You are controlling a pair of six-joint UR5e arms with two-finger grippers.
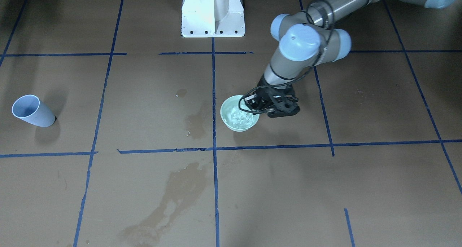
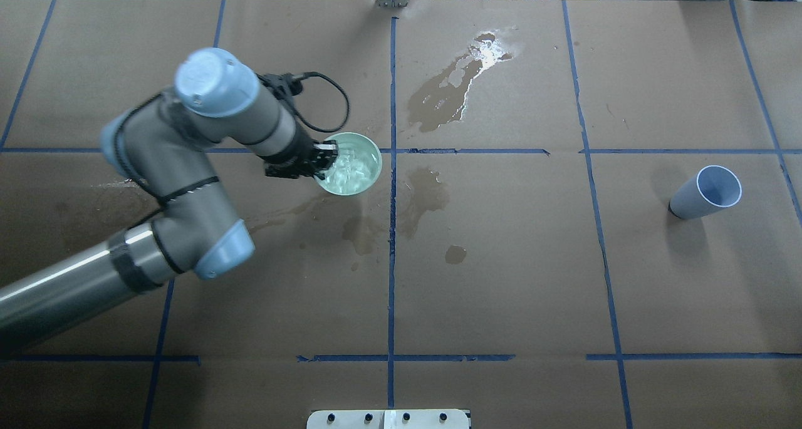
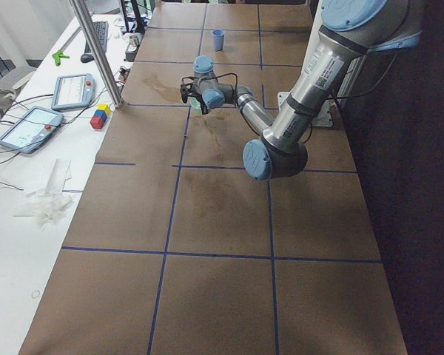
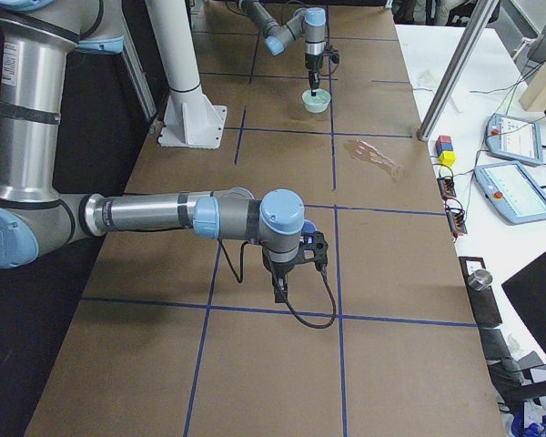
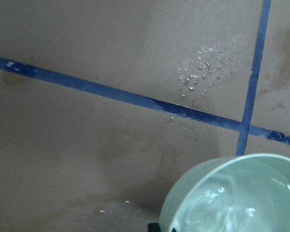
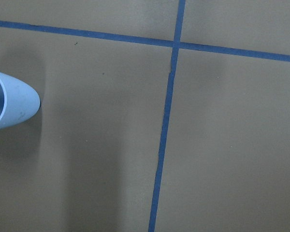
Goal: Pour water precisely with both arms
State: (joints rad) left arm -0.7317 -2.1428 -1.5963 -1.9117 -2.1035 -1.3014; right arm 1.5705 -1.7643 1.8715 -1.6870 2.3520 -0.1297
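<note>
Water (image 2: pixel 354 166) sloshy, bowl (image 2: pixel 348 192) likely light and slick: left claw (image 2: pixel 327 155) pinching its rim suits; right claw (image 4: pixel 289 273) state unreadable.

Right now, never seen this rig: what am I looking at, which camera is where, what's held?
These are two jointed robot arms at a paper-covered table. Two pictures look down on it, one from behind the robot and one facing it. Two look along it from either end, and two come from cameras on the wrists. The left arm has its hand at the rim of a mint-green bowl of rippled water; it is clamped. A pale blue cup stands on the robot's right. The right arm shows only from the right end, its hand hanging above the paper. The dark blotches are wet-looking stains.
</note>
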